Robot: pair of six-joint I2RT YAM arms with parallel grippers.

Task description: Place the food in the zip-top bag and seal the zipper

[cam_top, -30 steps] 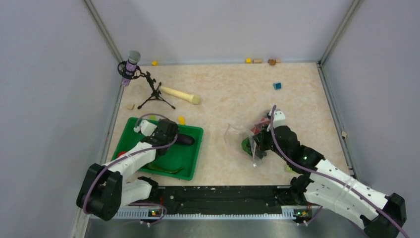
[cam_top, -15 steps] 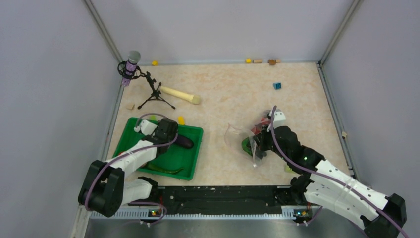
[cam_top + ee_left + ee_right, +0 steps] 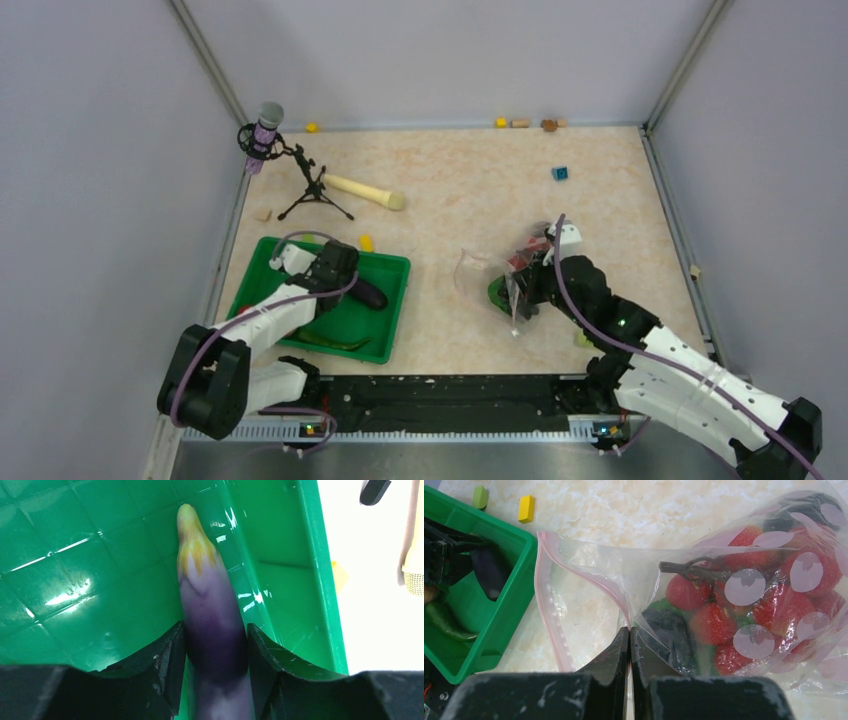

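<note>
Grey walls close in our workspace on three sides, and the marbled beige table [image 3: 470, 190] fills the floor of it. Our left arm [image 3: 270, 315] reaches over the green tray [image 3: 372, 322] at the near left. Our right arm [image 3: 660, 360] stretches to the zip-top bag [image 3: 475, 275], which lies right of the tray on the bare table, well apart from it.

A beige microphone rests beyond the tray, beside a small microphone stand [image 3: 315, 190].

Inside the tray, against its right wall [image 3: 310, 555], lies the eggplant [image 3: 210, 615], dark purple with a yellowish tip. Our left fingers [image 3: 162, 665] sit one on each side of it, pressed to its flanks, so we grip it while it lies in the tray. A long green vegetable [image 3: 444, 622] lies at the tray's near end.

Our right fingers [image 3: 616, 655] are closed together, pinching the clear film of the bag just by its mouth. The mouth gapes open toward the tray, with the pink zipper [image 3: 542, 600] curving round it. The strawberries [image 3: 744, 605] are bunched deep in the bag, with a dark piece [image 3: 669, 630] beside them.

A yellow block [image 3: 526, 508] and a green block [image 3: 480, 497] lie on the table beyond the tray's corner; a blue block [image 3: 560, 173] sits far right.
</note>
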